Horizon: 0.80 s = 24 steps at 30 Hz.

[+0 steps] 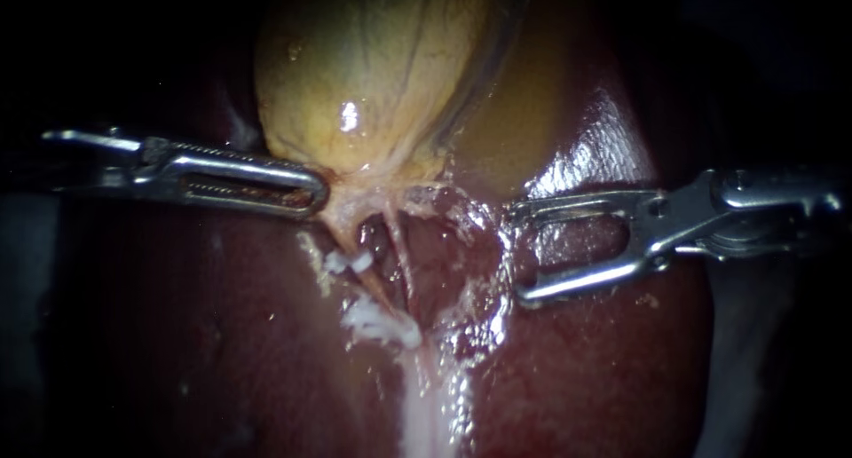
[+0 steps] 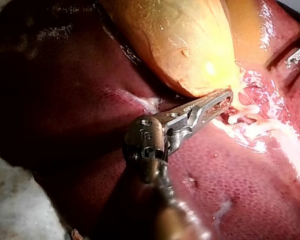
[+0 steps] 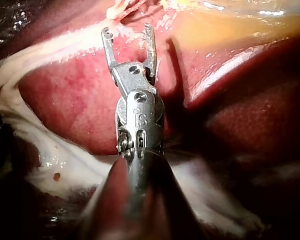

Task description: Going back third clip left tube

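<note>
**State of the hands.** The right instrument (image 1: 519,252) enters from the right. Its hand is spread, with both jaws wide apart and nothing between them. The right wrist view (image 3: 128,32) confirms that no clip or tissue sits in the gap. The left instrument (image 1: 315,192) enters from the left. Its hand is pressed together and pinches the lower edge of the gallbladder (image 1: 373,76), drawing that tissue towards itself. The left wrist view (image 2: 227,97) shows the tip buried at the same edge.

**Location of the task item.** The left tube (image 1: 368,285) lies directly ahead of the right hand's open mouth, apart from the jaw tips and with torn tissue between. It runs from the gallbladder's neck down over the liver (image 1: 222,334). White clips (image 1: 382,323) sit on it in two patches, but their exact number cannot be told. The thinner right tube (image 1: 401,258) lies between the left tube and the right hand.

**Governing relation.** The tube's long axis runs roughly crosswise to the right hand's axis. The left hand is nearer the tube's upper end but is occupied holding tension. The right hand is the free one.

**Judgement.** Clips are on the tube and the right hand is empty, so the step in hand is withdrawal. The move calls for travel straight back along the shaft, away from the tube. The jaws should be kept clear of the right tube and the tissue edge beside the lower jaw.
</note>
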### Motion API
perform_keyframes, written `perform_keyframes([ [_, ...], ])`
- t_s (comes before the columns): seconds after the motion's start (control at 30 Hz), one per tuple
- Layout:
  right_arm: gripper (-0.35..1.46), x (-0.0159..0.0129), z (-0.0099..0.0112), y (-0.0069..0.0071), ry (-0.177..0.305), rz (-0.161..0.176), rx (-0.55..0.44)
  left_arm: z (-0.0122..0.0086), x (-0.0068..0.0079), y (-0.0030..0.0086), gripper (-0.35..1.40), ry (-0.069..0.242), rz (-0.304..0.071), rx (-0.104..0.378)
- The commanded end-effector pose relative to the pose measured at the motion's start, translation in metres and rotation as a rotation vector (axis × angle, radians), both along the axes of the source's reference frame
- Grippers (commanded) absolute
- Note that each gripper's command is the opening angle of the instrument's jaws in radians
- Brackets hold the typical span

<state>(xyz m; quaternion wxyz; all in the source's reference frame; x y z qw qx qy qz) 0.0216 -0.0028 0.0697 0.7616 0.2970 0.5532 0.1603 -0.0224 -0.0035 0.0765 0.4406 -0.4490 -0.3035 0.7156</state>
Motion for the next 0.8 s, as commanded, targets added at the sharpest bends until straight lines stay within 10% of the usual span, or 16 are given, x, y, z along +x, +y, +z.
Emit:
perform_keyframes([
  [0.03,0.50,0.0000,0.0000,0.0000,0.000,0.000,0.001,0.0002,-0.0003,-0.0001,-0.35,0.005,0.000,0.000],
  [0.37,0.50,0.0000,-0.0001,0.0000,0.001,-0.001,0.001,0.0020,-0.0033,-0.0007,-0.35,0.006,0.017,0.002],
  [0.8,0.50,0.0001,-0.0003,-0.0001,0.001,-0.001,0.001,0.0024,-0.0035,-0.0007,-0.35,0.007,0.021,0.002],
])
